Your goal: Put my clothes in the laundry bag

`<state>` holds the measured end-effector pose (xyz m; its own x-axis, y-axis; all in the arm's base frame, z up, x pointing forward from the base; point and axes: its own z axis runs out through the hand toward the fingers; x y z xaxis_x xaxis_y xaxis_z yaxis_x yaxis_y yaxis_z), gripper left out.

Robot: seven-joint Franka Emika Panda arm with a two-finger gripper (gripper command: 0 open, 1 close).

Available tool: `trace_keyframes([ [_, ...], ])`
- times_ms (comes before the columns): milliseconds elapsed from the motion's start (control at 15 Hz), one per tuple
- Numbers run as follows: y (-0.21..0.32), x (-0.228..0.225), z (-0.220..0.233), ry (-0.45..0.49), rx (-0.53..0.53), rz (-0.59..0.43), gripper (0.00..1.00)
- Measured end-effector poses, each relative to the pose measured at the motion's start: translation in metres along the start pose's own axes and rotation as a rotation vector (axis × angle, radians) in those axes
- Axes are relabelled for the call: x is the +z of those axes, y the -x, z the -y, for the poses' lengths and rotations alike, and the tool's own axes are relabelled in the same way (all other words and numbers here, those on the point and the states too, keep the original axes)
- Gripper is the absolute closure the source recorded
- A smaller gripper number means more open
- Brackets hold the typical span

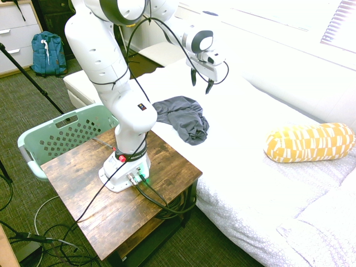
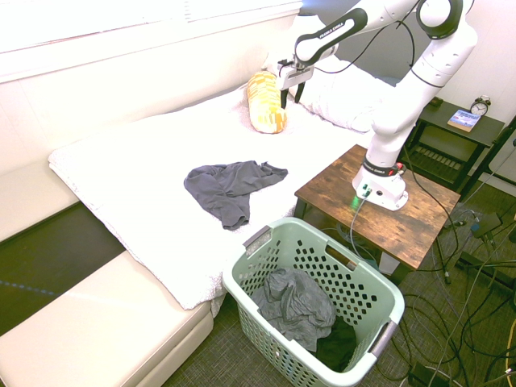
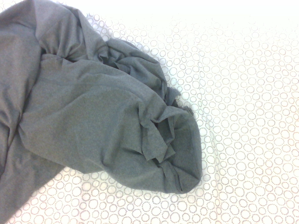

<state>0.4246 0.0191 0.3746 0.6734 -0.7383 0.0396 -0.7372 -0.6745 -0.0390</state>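
Bed (image 2: 121, 165) fabric could be pinched up too, should you close the spread pincer (image 2: 293, 95) low on the charcoal garment (image 2: 230, 190) left of centre.

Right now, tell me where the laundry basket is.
In the second exterior view, the mint-green laundry basket stands on the floor at bottom centre-right, beside the bed and just in front of the wooden table.

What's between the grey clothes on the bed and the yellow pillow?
Just the bare white bed cover between the clothes and the pillow. The first exterior view shows it.
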Motion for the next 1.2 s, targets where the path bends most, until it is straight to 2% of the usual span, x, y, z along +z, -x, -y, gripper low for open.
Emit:
trace_keyframes([
  [267, -0.001, -0.004, 0.016, -0.004, -0.029, -0.01, 0.0],
  [400, 0.0, -0.009, 0.055, -0.016, -0.066, -0.023, 0.0],
  [533, -0.003, 0.006, 0.099, -0.007, -0.106, -0.009, 0.0],
  [733, -0.01, 0.065, 0.15, 0.031, -0.154, 0.054, 0.0],
  [867, -0.009, 0.122, 0.175, 0.066, -0.216, 0.056, 0.0],
  [1200, 0.016, 0.273, 0.204, 0.136, -0.342, 0.092, 0.0],
])
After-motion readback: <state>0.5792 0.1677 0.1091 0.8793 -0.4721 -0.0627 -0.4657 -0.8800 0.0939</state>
